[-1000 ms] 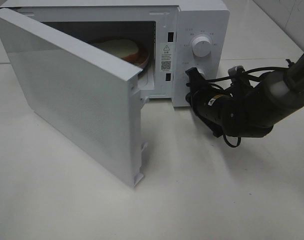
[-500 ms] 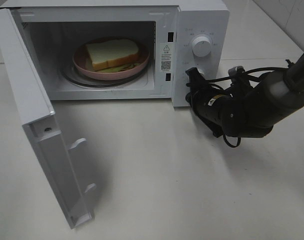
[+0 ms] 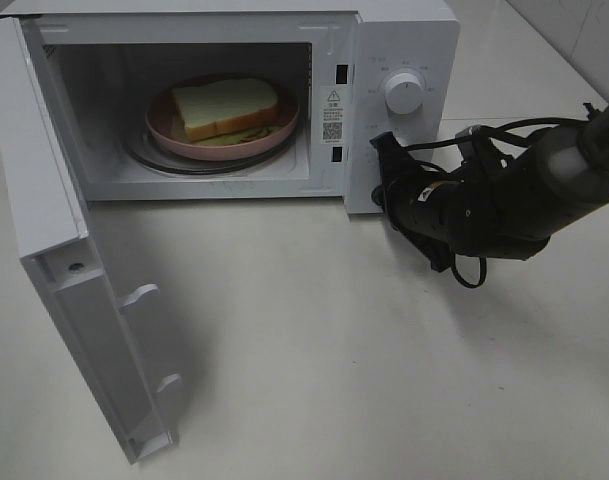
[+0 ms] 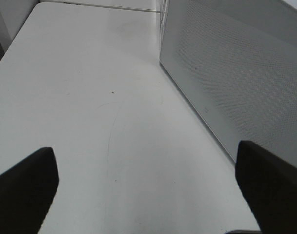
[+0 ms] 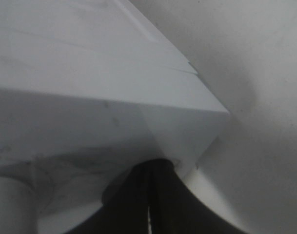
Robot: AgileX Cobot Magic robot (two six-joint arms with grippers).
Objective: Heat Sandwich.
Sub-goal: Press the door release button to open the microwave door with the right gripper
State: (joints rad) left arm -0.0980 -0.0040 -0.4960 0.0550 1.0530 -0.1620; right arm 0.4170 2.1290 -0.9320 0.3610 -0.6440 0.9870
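Observation:
The sandwich (image 3: 224, 105), pale bread with a tan crust, lies on a round pink plate (image 3: 274, 135) inside the white microwave (image 3: 404, 40). The microwave door (image 3: 54, 230) stands wide open, swung out to the left. My right gripper (image 3: 384, 148) is shut, its tips against the control panel just below the round knob (image 3: 403, 93). In the right wrist view the fingers (image 5: 148, 195) are pressed together against the white panel (image 5: 89, 73). My left gripper (image 4: 146, 187) is open and empty over bare table. It does not show in the exterior view.
A glass turntable (image 3: 149, 152) lies under the plate. The left wrist view shows a textured grey microwave panel (image 4: 236, 73) beside the white table (image 4: 89, 97). The right arm's cables (image 3: 484, 140) hang right of the microwave.
The microwave door has swung from half open to wide open, uncovering the sandwich and plate. The right arm has shifted slightly, with its gripper still at the panel.

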